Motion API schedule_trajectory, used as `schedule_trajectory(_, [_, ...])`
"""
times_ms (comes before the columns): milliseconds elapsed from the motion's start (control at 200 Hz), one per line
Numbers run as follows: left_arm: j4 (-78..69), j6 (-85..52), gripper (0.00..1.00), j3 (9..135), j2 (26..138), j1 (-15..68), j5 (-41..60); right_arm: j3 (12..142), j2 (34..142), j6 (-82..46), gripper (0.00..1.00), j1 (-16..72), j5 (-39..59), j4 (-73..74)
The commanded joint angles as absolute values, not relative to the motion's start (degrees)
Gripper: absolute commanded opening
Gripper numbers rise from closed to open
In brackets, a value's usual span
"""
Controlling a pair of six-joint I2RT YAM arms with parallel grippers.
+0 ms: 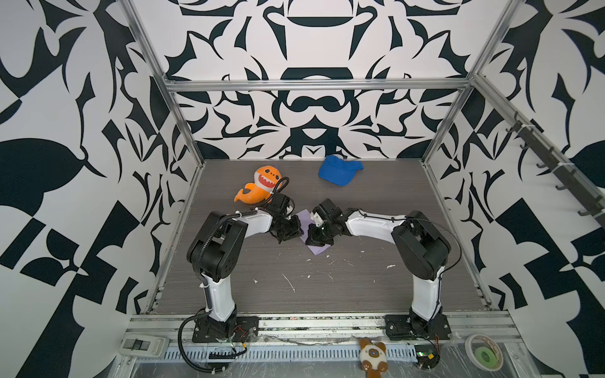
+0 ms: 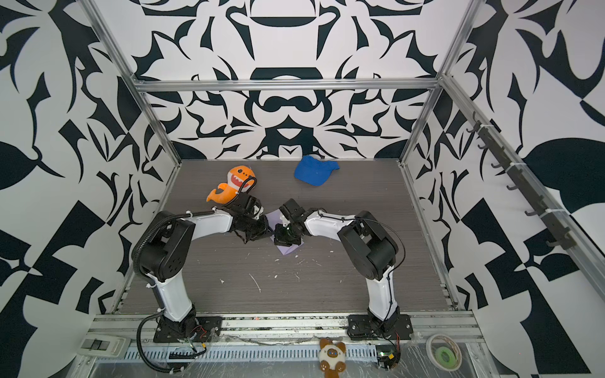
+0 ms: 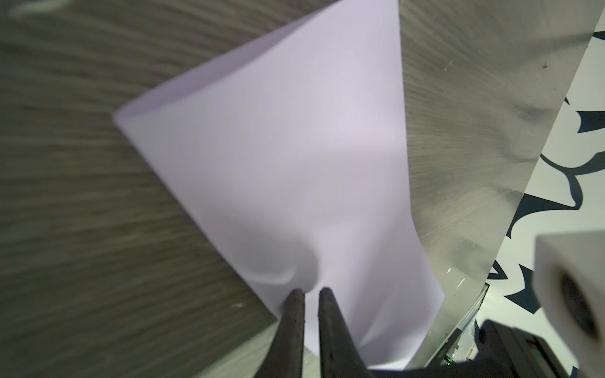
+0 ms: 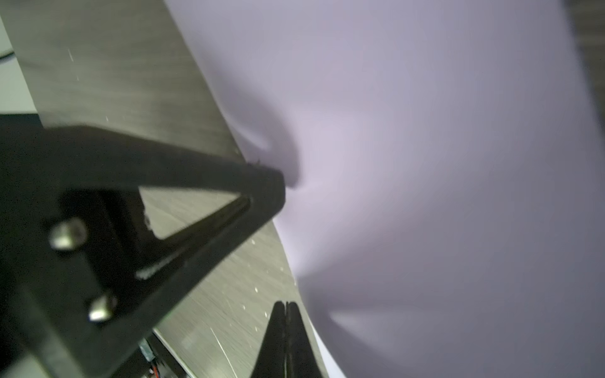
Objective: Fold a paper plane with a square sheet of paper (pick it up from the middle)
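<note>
The left arm (image 1: 216, 242) and right arm (image 1: 422, 248) meet over the square sheet of paper (image 1: 316, 250) at the centre of the grey table (image 1: 360, 278). In both top views the wrists hide most of the pale-lavender sheet. Only a sliver shows between them and a corner below, the visible length running from about 11 to 5 o'clock, the corner pointing to 5 o'clock. The wrist cameras fill in the rest. The left wrist view shows the sheet (image 3: 294, 147) bowed, a shaded under-layer along one edge, and the left gripper (image 3: 311, 292) with jaws nearly together, nipping the paper where it puckers. The right wrist view shows one of the left gripper's fingers (image 4: 262, 183) meeting that edge at a dark crease. It also shows the right gripper (image 4: 286, 306) fully closed just beside the sheet's border; whether paper is caught in it cannot be told. Each arm rises from the table's 6 o'clock edge, elbow high and outward, forearm reaching inward, wrist tipped down. An orange plush shark (image 1: 260, 186) lies at 10 o'clock from the sheet, a blue cap (image 1: 339, 170) at 1 o'clock.
</note>
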State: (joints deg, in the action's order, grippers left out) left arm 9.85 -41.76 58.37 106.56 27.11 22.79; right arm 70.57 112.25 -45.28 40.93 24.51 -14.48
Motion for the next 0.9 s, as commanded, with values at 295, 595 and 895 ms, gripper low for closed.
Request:
schedule_trajectory(295, [12.5, -41.6, 0.14, 56.4, 109.3, 27.2, 20.3, 74.2, 115.7, -47.9, 0.05, 40.7, 26.1, -12.8])
schedule_trajectory(595, [13.1, -42.2, 0.14, 56.0, 109.9, 27.2, 18.8, 70.6, 113.7, -46.0, 0.06, 40.7, 27.4, -14.9])
schedule_trajectory(895, [13.9, -42.4, 0.13, 56.1, 110.6, 27.2, 17.2, 64.7, 110.7, -46.9, 0.06, 41.4, 27.3, -15.3])
